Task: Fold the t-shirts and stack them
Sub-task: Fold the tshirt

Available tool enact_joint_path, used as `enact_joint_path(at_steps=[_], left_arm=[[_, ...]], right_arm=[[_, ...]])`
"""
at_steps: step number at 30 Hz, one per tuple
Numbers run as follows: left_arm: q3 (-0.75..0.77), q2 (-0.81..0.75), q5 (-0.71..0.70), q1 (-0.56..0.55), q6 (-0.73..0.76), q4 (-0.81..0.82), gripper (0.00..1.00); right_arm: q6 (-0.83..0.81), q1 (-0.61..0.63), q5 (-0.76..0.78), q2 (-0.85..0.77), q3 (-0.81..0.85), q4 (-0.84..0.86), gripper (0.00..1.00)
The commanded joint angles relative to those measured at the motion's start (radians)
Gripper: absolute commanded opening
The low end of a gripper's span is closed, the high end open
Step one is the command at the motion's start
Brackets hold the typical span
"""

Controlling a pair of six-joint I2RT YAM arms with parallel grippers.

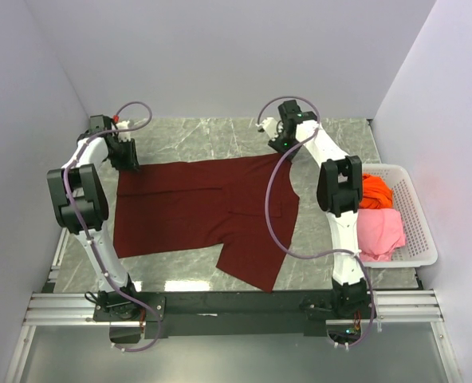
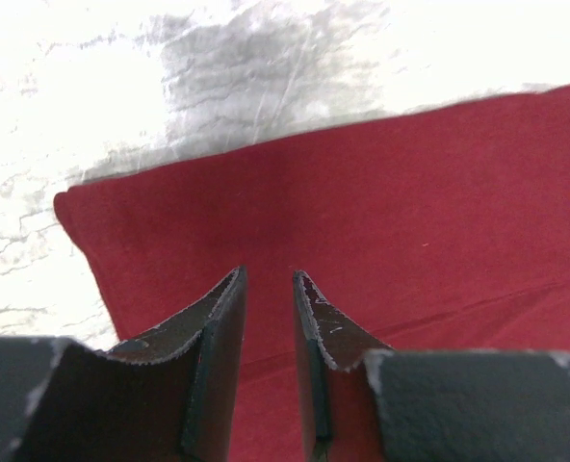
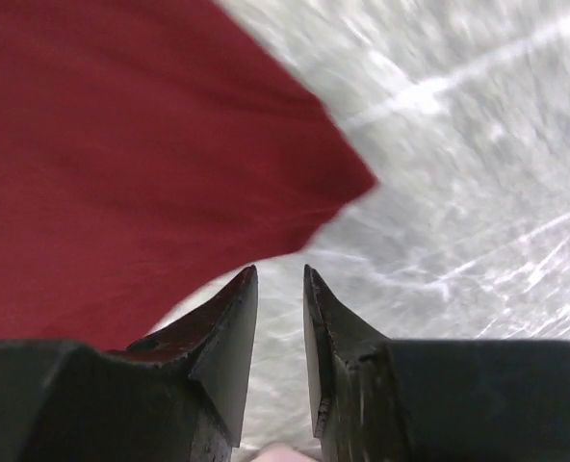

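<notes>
Here, left hand (image 2: 268, 272) narrowly parted over maroon shirt (image 2: 410, 212), right hand (image 3: 280, 269) likewise, apparently beside its corner.

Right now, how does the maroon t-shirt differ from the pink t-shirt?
The maroon t-shirt lies spread on the table; the pink t-shirt sits bunched in the white basket. The maroon t-shirt is dark and shows more area; the pink t-shirt is pale. Both are plain cloth.

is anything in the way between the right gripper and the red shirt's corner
Nothing visible does. The right gripper hangs open over the table, and the red shirt has its corner just ahead of the fingertips, with only tabletop between. The basket sits well off to the side.
</notes>
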Motion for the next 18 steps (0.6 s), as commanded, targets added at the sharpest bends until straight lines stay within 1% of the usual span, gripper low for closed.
enact_joint_path(at_steps=[1, 5, 6, 8, 9, 11, 12, 13, 15, 18], left_arm=[[0.001, -0.005, -0.036, 0.001, 0.051, -0.051, 0.32], [0.010, 0.015, -0.040, -0.001, 0.051, -0.070, 0.33], [0.021, 0.021, -0.042, -0.001, 0.054, -0.080, 0.33], [0.024, 0.035, -0.057, -0.002, 0.045, -0.079, 0.33], [0.033, 0.043, -0.060, -0.001, 0.045, -0.087, 0.33], [0.043, 0.066, -0.066, -0.002, 0.040, -0.094, 0.33], [0.056, 0.076, -0.066, -0.002, 0.037, -0.107, 0.33], [0.064, 0.086, -0.063, -0.004, 0.036, -0.113, 0.33], [0.072, 0.107, -0.059, -0.007, 0.029, -0.120, 0.33], [0.084, 0.130, -0.066, -0.014, 0.034, -0.131, 0.33]], right_arm=[[0.026, 0.052, -0.040, -0.054, -0.004, -0.024, 0.33], [0.014, 0.066, -0.076, 0.051, 0.144, -0.150, 0.32], [0.003, 0.069, -0.074, 0.064, 0.163, -0.168, 0.30], [-0.013, 0.080, -0.065, 0.072, 0.139, -0.155, 0.28], [-0.028, 0.083, -0.057, 0.071, 0.096, -0.130, 0.26], [-0.043, 0.092, -0.027, 0.071, 0.062, -0.119, 0.23], [-0.046, 0.091, -0.017, 0.077, 0.053, -0.119, 0.19], [-0.048, 0.091, -0.005, 0.092, 0.054, -0.125, 0.17], [-0.052, 0.079, 0.024, 0.110, 0.088, -0.153, 0.08], [-0.054, 0.060, 0.088, 0.129, 0.109, -0.146, 0.02]])
